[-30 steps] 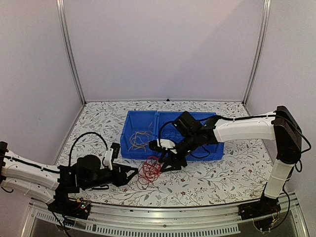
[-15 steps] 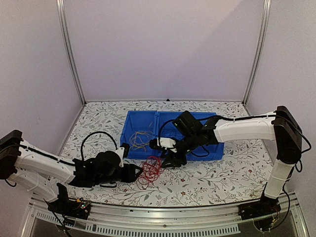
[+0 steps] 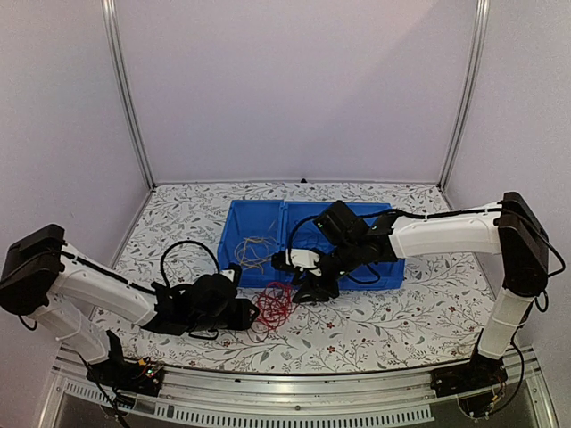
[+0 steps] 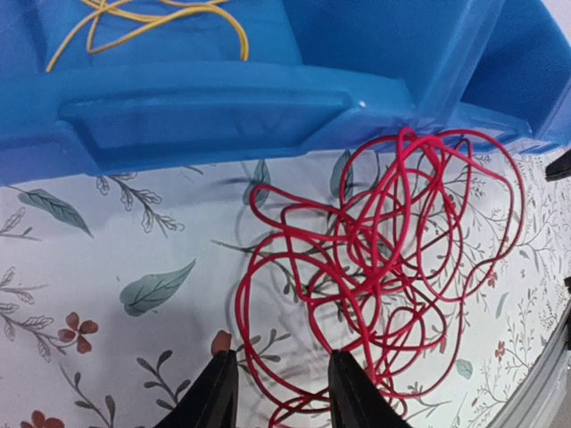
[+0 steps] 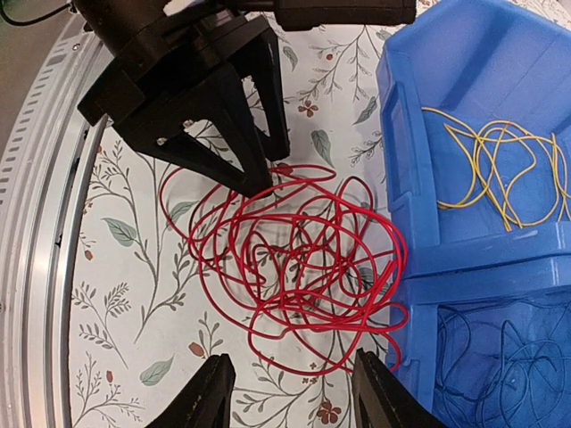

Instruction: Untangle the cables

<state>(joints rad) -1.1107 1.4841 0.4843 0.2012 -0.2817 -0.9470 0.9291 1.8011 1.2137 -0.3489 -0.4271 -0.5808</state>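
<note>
A tangle of red cables (image 3: 274, 304) (image 4: 384, 259) (image 5: 294, 259) lies on the table against the front of the blue bin (image 3: 268, 204) (image 4: 205, 102) (image 5: 403, 134). Yellow-tan cables (image 3: 254, 252) (image 4: 152, 22) (image 5: 500, 169) rest in the bin's left compartment. Dark blue cables (image 5: 500, 357) fill the right one. My left gripper (image 3: 253, 313) (image 4: 283, 358) (image 5: 268, 171) is low at the tangle's left edge, its jaws apart, with red loops running between the fingers. My right gripper (image 3: 303, 290) (image 5: 294, 358) hovers open over the tangle's right side, holding nothing.
The bin's front wall stands directly behind the red tangle. The floral tablecloth (image 3: 384, 321) spreads to either side of it. A metal rail (image 3: 294, 392) (image 5: 45, 223) runs along the near table edge. Black arm cables loop above both wrists.
My left arm has come down to the red tangle, and its jaws have narrowed around some loops. The right arm has hardly moved.
</note>
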